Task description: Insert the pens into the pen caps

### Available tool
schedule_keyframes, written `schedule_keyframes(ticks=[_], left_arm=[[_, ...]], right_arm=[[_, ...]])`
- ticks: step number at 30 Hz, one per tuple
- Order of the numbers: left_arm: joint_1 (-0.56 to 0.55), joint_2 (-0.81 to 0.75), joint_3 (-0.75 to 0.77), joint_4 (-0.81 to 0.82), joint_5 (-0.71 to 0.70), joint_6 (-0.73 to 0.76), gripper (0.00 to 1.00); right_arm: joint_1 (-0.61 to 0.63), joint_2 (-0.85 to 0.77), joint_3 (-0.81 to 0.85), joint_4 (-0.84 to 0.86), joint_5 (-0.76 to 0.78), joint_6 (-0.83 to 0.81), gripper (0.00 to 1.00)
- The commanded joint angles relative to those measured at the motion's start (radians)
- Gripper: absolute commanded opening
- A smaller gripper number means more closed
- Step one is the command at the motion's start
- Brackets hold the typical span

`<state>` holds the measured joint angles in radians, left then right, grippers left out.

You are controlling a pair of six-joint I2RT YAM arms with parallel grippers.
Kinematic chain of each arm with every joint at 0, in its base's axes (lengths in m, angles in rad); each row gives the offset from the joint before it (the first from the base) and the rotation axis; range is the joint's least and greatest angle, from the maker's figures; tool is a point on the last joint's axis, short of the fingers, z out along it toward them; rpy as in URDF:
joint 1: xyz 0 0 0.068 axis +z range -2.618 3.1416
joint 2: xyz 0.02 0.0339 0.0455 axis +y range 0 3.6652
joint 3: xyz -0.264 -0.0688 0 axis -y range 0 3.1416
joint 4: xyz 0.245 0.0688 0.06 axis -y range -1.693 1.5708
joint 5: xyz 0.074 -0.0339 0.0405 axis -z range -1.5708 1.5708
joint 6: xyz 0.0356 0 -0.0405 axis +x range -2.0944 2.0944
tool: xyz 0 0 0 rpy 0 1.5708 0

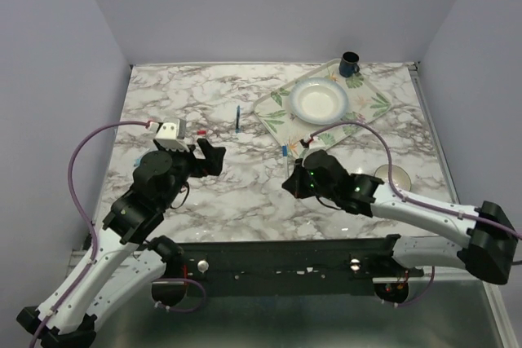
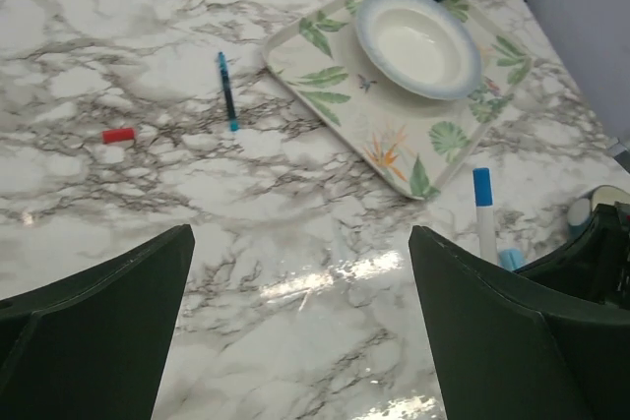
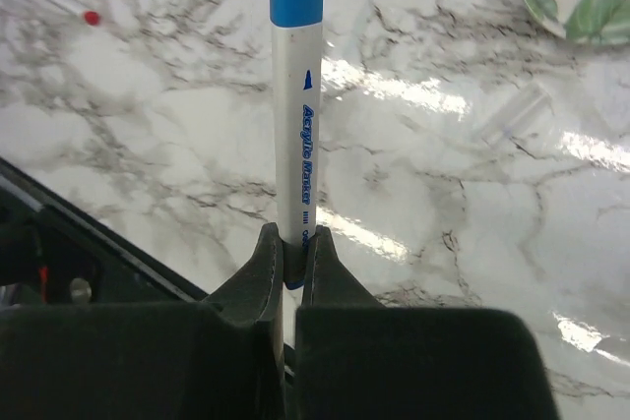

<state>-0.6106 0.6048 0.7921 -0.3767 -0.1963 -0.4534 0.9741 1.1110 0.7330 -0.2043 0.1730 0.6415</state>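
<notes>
My right gripper [image 3: 292, 243] is shut on the lower barrel of a white pen with a blue end [image 3: 296, 95], which points away from the wrist over the marble table. The same pen shows in the top view [image 1: 285, 151] and the left wrist view [image 2: 482, 209]. A slim blue pen [image 2: 227, 90] lies on the marble left of the tray, also in the top view [image 1: 237, 118]. A red pen cap [image 2: 118, 134] lies further left, near my left gripper [image 1: 210, 152]. The left gripper [image 2: 300, 233] is open and empty above bare marble.
A floral tray [image 1: 277, 116] at the back right holds a white bowl [image 1: 319, 101] and a dark blue mug [image 1: 349, 63]. A small round pale object [image 1: 390, 174] sits beside the right arm. A faint clear piece [image 3: 514, 113] lies near the tray corner.
</notes>
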Motion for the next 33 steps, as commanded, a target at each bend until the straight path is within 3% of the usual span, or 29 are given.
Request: schedule_keyframes(ticks=[1, 16, 27, 33], left_arm=[[0.003, -0.051, -0.039, -0.018, -0.184, 0.091, 0.99], [0.005, -0.14, -0.083, -0.021, -0.341, 0.078, 0.99], [0.005, -0.149, -0.093, -0.018, -0.373, 0.091, 0.99], [0.005, -0.148, -0.094, -0.021, -0.377, 0.091, 0.99]], right_arm=[[0.0, 0.173, 0.071, -0.073, 0.088, 0.081, 0.08], [0.001, 0.61, 0.255, -0.061, 0.099, 0.158, 0.09], [0.003, 0.696, 0.313, -0.063, 0.013, 0.218, 0.16], [0.017, 0.661, 0.211, -0.043, -0.044, 0.343, 0.16]])
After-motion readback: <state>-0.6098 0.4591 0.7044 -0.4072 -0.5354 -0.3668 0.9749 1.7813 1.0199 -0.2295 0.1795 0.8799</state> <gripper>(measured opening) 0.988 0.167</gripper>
